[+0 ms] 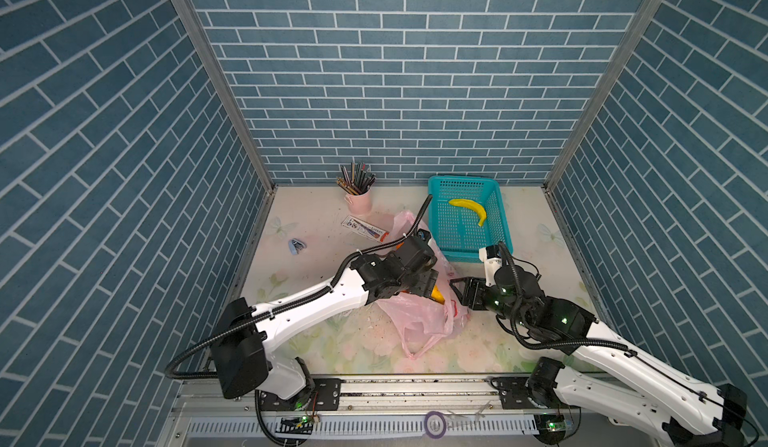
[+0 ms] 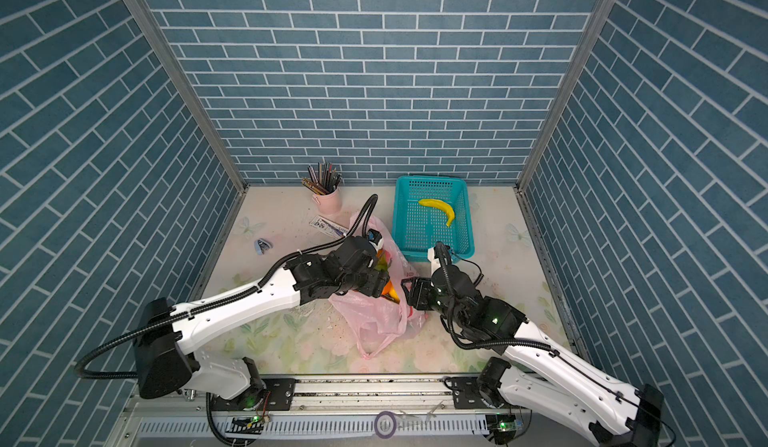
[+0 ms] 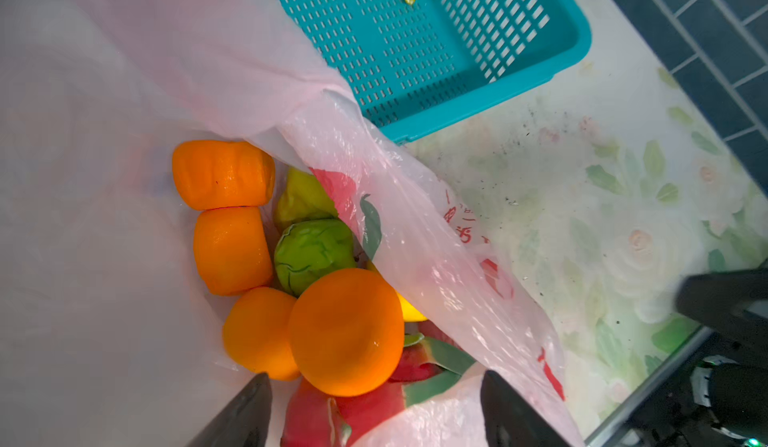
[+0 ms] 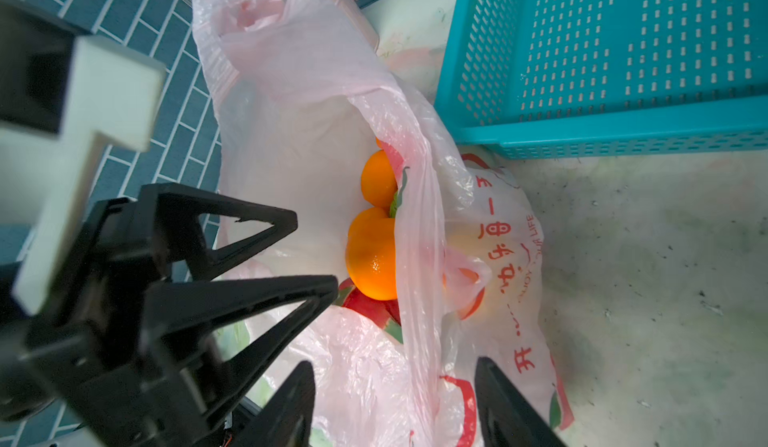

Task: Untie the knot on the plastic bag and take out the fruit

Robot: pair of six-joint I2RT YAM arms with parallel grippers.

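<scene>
The pink plastic bag (image 1: pixel 419 320) lies mid-table with its mouth spread wide; the knot does not show. Inside it lie several oranges (image 3: pixel 347 332), a green fruit (image 3: pixel 311 254), a yellow lemon (image 3: pixel 409 310) and a magenta dragon fruit (image 3: pixel 374 407). My left gripper (image 3: pixel 376 376) is open at the bag's mouth, its fingers either side of the nearest orange without touching it. My right gripper (image 4: pixel 395 362) is open at the bag's right edge, with loose film (image 4: pixel 415 341) hanging between its fingers. In both top views the two grippers (image 1: pixel 432 283) (image 1: pixel 455 286) face each other over the bag.
A teal mesh basket (image 1: pixel 500 220) with a yellow banana (image 1: pixel 469 210) stands just behind the right gripper. At the back are a pink cup of pencils (image 1: pixel 358 200), a flat packet (image 1: pixel 365 229) and a small blue stapler (image 1: pixel 296 246). Tiled walls enclose three sides.
</scene>
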